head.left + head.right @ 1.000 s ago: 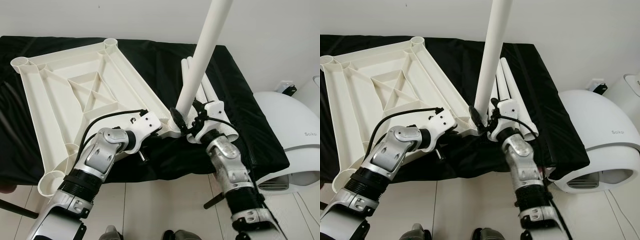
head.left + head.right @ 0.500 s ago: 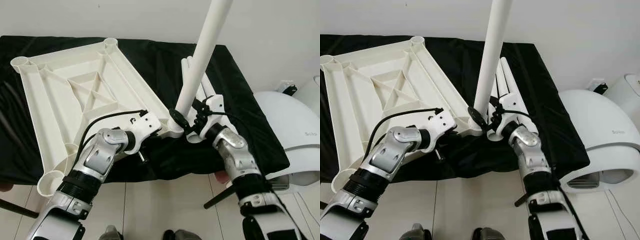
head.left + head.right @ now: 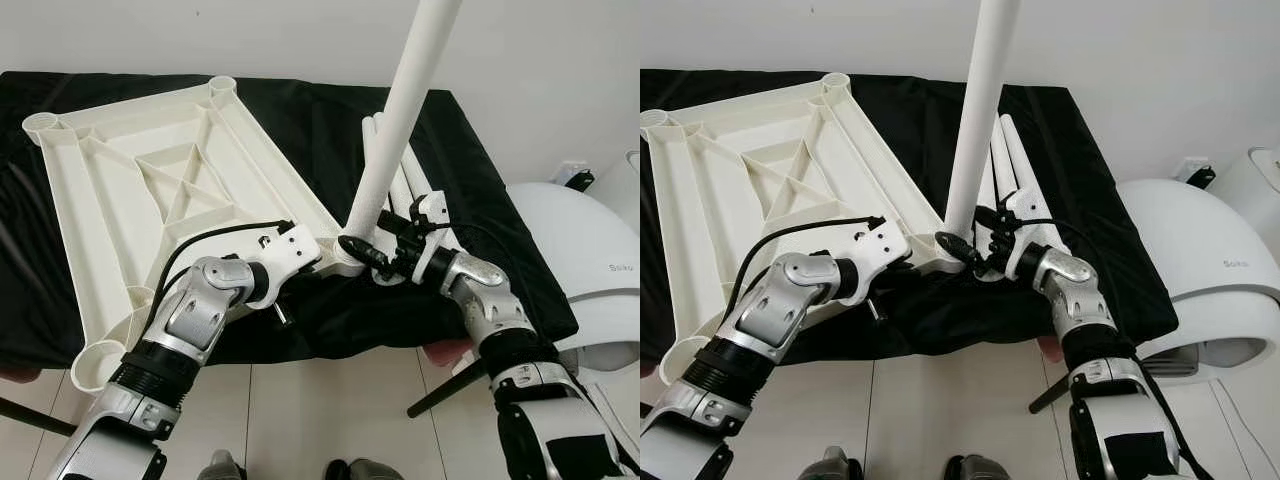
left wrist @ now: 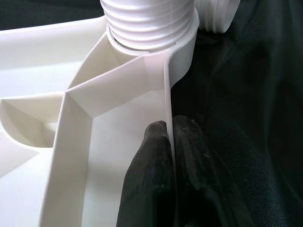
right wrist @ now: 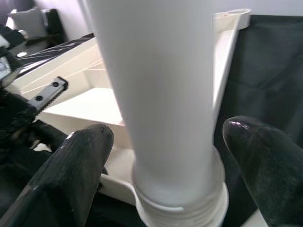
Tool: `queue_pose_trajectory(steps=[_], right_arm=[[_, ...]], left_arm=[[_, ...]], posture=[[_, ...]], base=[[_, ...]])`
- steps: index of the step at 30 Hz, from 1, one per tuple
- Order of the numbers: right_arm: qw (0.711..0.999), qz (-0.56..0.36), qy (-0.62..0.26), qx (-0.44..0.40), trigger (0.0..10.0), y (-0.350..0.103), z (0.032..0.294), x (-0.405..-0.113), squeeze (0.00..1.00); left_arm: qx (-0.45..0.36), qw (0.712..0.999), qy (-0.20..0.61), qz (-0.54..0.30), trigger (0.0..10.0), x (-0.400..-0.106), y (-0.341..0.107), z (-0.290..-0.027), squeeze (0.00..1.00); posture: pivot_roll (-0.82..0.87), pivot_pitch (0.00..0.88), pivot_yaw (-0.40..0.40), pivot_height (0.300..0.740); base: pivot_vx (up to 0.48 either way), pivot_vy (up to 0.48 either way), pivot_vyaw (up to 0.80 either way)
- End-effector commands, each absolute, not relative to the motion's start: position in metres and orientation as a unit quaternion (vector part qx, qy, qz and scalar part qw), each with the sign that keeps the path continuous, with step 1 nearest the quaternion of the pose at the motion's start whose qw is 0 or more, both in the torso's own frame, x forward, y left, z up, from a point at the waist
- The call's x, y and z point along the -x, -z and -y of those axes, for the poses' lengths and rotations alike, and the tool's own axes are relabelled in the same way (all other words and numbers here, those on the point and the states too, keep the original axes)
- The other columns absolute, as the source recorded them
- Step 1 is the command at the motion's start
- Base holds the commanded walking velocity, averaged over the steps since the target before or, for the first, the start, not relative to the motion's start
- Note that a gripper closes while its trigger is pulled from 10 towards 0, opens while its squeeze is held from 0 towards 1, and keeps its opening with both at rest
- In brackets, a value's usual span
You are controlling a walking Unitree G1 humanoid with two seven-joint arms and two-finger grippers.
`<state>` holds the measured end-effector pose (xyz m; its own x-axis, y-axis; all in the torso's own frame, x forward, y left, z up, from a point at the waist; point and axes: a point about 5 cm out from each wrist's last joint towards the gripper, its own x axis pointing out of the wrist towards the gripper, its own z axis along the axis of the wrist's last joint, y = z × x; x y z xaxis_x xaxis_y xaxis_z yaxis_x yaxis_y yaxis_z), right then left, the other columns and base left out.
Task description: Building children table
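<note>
The white plastic tabletop (image 3: 150, 190) lies upside down on the black-covered table (image 3: 470, 200). A long white leg (image 3: 395, 120) stands tilted in the tabletop's near right corner socket (image 4: 149, 28). My left gripper (image 4: 170, 156) is shut on the tabletop's thin rim wall just left of that socket. My right gripper (image 3: 375, 262) reaches in from the right at the leg's base. Its fingers (image 5: 78, 156) straddle the leg (image 5: 161, 94) with small gaps on both sides, so it is open. Spare white legs (image 3: 415, 185) lie on the cloth behind the right gripper.
A rounded white appliance (image 3: 590, 270) stands on the floor at the right. A dark rod (image 3: 445, 390) slants below the table's front edge. A white wall runs along the back of the table, and pale floor tiles (image 3: 330, 410) lie in front.
My right forearm has swung out to the right and the wrist has turned, so the gripper now comes at the leg's base from the side. The leg, tabletop and left gripper have stayed put.
</note>
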<state>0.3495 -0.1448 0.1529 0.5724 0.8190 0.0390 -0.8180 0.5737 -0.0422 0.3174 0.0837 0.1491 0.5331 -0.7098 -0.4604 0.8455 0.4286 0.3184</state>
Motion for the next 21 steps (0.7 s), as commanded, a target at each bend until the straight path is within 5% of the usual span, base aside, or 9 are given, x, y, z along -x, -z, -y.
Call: queue_pose_trajectory(steps=[1, 2, 4, 5, 19, 20, 21], right_arm=[[0.877, 0.021, -0.48, 0.008, 8.6, -0.151, 0.143, -0.35, 0.0], [0.875, 0.02, -0.484, 0.009, 6.4, -0.15, 0.142, -0.35, 0.0], [0.873, 0.021, -0.487, 0.01, 6.4, -0.15, 0.141, -0.351, 0.0], [0.872, 0.023, -0.488, 0.011, 10.0, -0.15, 0.14, -0.351, 0.0], [0.883, 0.049, -0.466, 0.027, 10.0, -0.162, 0.135, -0.365, 0.0], [0.882, 0.048, -0.468, 0.026, 7.5, -0.162, 0.135, -0.365, 0.0], [0.882, 0.048, -0.468, 0.026, 7.5, -0.162, 0.135, -0.365, 0.0]], left_arm=[[-0.28, 0.839, 0.449, -0.126, 10.0, -0.316, -0.148, -0.084, 0.0], [-0.28, 0.839, 0.449, -0.126, 10.0, -0.316, -0.148, -0.084, 0.0], [-0.28, 0.839, 0.449, -0.126, 10.0, -0.316, -0.148, -0.084, 0.0], [-0.28, 0.839, 0.449, -0.126, 10.0, -0.316, -0.148, -0.084, 0.0], [-0.28, 0.838, 0.451, -0.125, 10.0, -0.316, -0.15, -0.083, 0.0], [-0.28, 0.838, 0.451, -0.125, 10.0, -0.316, -0.149, -0.084, 0.0], [-0.28, 0.838, 0.451, -0.125, 10.0, -0.316, -0.149, -0.084, 0.0]], posture=[[0.02, 0.037, -0.051, 0.74], [0.02, 0.033, -0.05, 0.74], [0.02, 0.033, -0.05, 0.74], [0.02, 0.032, -0.05, 0.74], [0.03, 0.035, -0.046, 0.74], [0.03, 0.038, -0.046, 0.74], [0.03, 0.038, -0.046, 0.74]], base=[[0.0, 0.0, 0.0], [0.0, 0.0, 0.0], [0.0, 0.0, 0.0], [0.0, 0.0, 0.0], [0.0, 0.0, 0.0], [0.0, 0.0, 0.0], [0.0, 0.0, 0.0]])
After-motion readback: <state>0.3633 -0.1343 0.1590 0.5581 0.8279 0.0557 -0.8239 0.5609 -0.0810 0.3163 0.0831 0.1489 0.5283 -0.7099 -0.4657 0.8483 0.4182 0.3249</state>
